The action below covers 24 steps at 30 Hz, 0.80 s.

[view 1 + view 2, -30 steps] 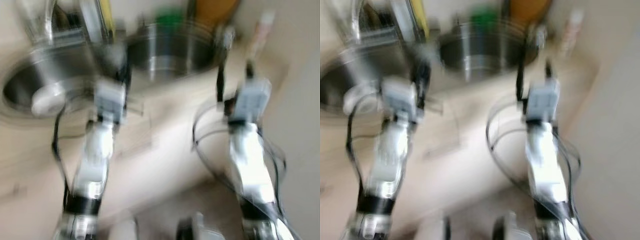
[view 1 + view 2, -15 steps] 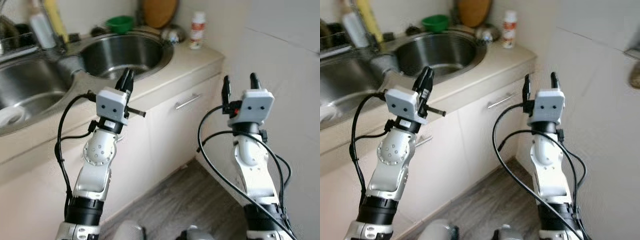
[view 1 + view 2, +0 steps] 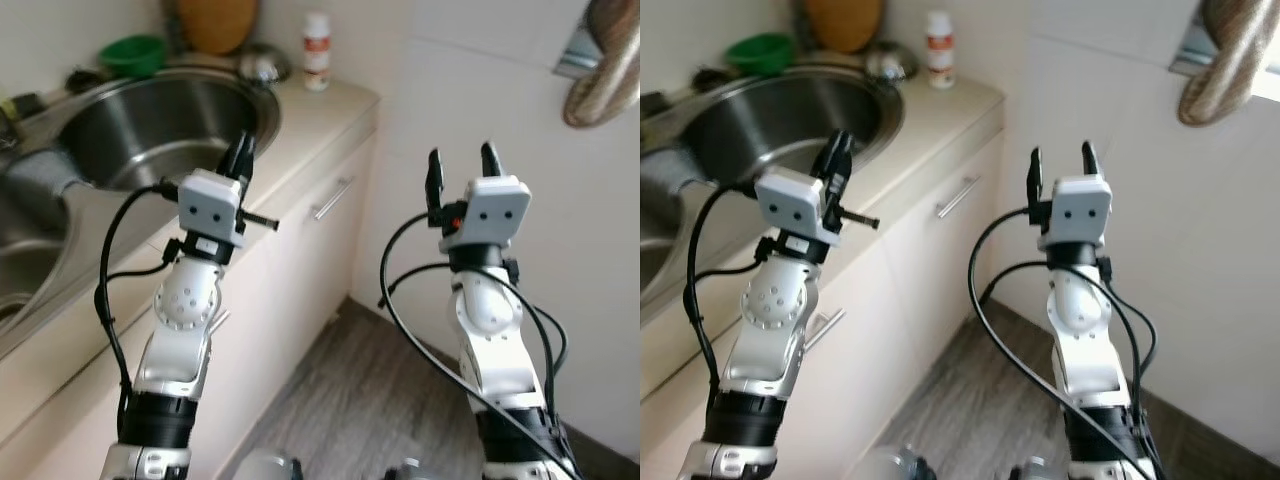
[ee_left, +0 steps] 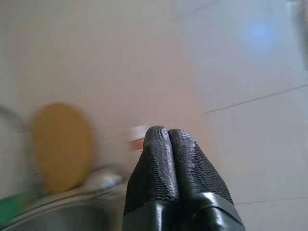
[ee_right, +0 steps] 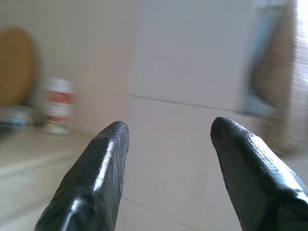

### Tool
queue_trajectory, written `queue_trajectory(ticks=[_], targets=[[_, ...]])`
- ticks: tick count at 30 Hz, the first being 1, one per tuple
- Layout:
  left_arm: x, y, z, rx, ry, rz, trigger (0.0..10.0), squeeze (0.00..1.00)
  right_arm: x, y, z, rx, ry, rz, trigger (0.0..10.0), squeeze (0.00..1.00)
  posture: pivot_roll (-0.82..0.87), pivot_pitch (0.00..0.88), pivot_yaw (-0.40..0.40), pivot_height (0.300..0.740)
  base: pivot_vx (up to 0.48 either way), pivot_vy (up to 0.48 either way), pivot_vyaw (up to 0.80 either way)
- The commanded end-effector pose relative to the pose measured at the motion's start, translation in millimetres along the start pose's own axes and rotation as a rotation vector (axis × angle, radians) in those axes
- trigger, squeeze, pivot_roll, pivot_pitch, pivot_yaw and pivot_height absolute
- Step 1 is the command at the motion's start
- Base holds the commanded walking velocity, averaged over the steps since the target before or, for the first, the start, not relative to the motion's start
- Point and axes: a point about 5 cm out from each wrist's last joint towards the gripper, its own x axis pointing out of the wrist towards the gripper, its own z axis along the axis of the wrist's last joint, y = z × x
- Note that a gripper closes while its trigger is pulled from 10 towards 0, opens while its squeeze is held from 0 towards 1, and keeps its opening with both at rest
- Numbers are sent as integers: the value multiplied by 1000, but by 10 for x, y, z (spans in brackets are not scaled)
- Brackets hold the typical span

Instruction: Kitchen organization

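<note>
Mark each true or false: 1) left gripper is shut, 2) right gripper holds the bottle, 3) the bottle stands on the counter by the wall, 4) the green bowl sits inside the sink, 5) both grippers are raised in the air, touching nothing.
1) True: the left gripper has its fingers pressed together.
2) False: the right gripper is open and empty; the bottle is far from it.
3) True: it stands upright on the counter at the wall.
4) False: the green bowl sits behind the sink, outside it.
5) True.
</note>
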Motion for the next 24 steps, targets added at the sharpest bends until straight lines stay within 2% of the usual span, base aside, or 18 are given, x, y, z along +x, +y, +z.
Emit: queue_trajectory(ticks=[1, 13, 21, 24], targets=[[28, -32, 25, 5, -6, -20, 10000, 0, 6, -42, 28, -2, -6, -24, 10000, 0, 160, 0, 5, 740, 0, 0, -800], [33, -62, -1, 10, 7, -38, 10000, 0, -13, -82, 19, -20, 0, -45, 10000, 0, 153, 0, 9, 740, 0, 0, -800], [-77, -102, -170, 2, 113, -87, 10000, 0, -36, -121, -9, -44, 23, -58, 10000, 0, 150, 0, 10, 740, 0, 0, -800], [-178, -80, -291, 17, 198, -91, 10000, 0, -113, -164, -57, -59, 56, -65, 10000, 0, 147, 0, 8, 740, 0, 0, -800]])
